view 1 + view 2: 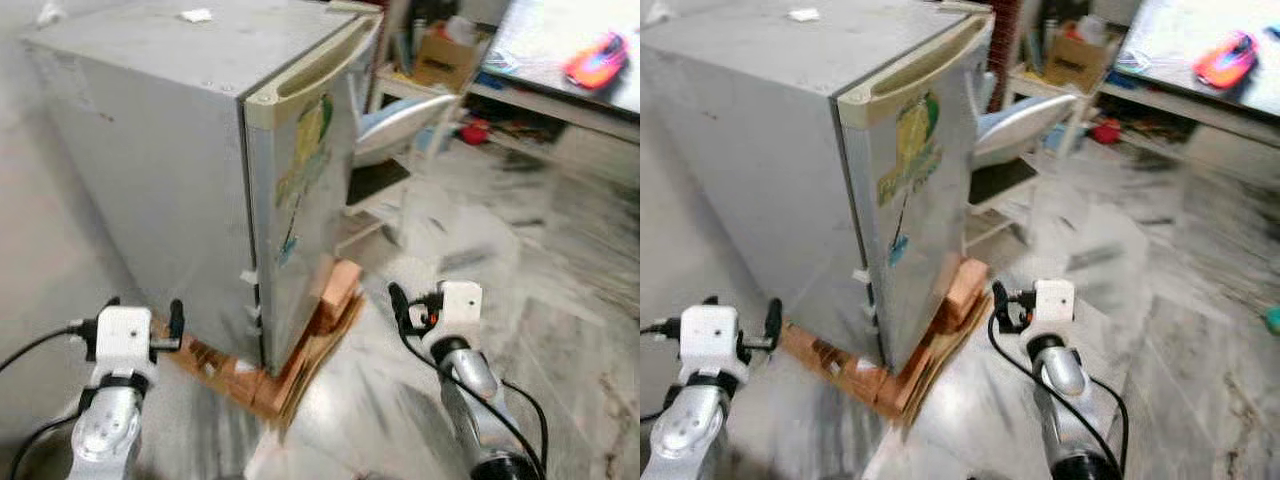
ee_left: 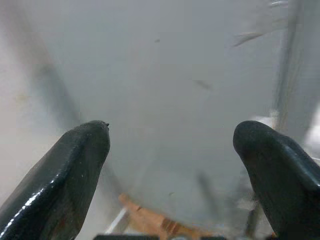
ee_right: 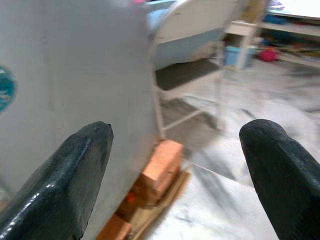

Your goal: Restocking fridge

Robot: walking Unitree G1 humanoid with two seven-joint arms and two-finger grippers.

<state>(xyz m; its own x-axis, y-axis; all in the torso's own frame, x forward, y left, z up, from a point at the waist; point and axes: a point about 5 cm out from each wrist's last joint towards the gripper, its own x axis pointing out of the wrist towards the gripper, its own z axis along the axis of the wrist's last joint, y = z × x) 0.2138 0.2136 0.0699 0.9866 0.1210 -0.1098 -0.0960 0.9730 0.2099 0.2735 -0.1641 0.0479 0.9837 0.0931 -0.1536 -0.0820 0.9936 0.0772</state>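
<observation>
Left eye view: we stand at the corner of a small grey fridge [image 1: 200,170], its door [image 1: 310,190] closed, raised on bricks [image 1: 335,290] and cardboard [image 1: 300,375]. Our left gripper [image 1: 143,318] hangs near its side wall, our right gripper [image 1: 402,312] just off the door, both unclenched and empty.

Right eye view: the cream handle strip [image 1: 910,72] along the door's top edge looks like the place to grip; we judge the door stiff, sealed and heavy to swing.

Left wrist view: fingers [image 2: 65,175] spread before the bare side panel.

Right wrist view: fingers [image 3: 70,175] apart, the door front and a folding chair [image 3: 195,50] ahead.
</observation>
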